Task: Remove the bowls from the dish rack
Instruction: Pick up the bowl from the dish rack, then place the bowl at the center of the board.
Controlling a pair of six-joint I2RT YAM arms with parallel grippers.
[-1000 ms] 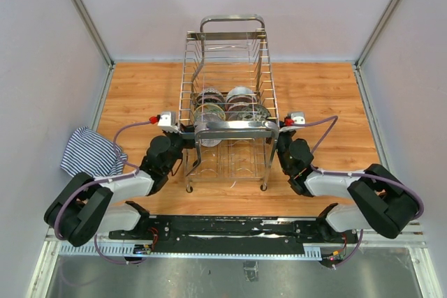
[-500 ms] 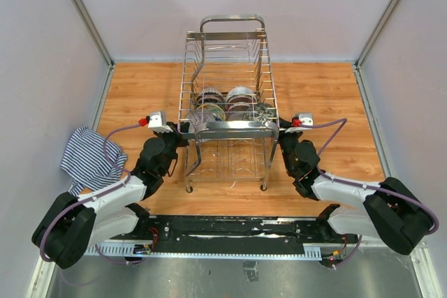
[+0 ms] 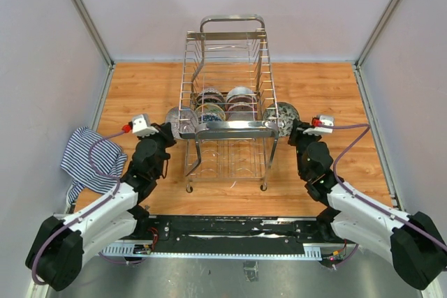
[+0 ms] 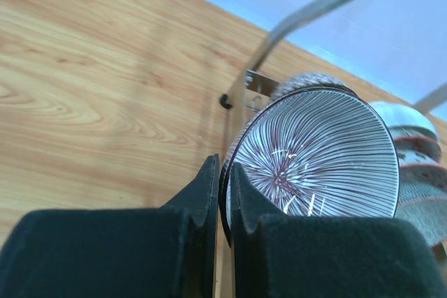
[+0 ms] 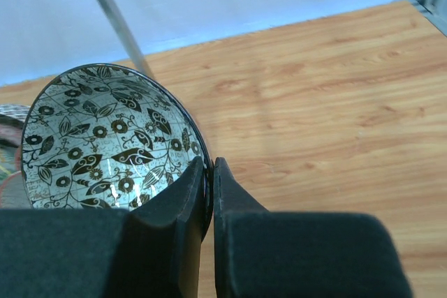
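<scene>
No legible text, label, brand or number — none on any surface.

Right pincer (image 5: 210, 167) pinches the rim of a leaf-patterned bowl (image 5: 91, 130)

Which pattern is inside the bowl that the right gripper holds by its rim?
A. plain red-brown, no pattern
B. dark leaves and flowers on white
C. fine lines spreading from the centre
B: the right gripper is shut on the rim of a round ceramic bowl whose pale inside shows dark leaves and small flowers; the fine lines are in the striped bowl that the left gripper holds.
</scene>
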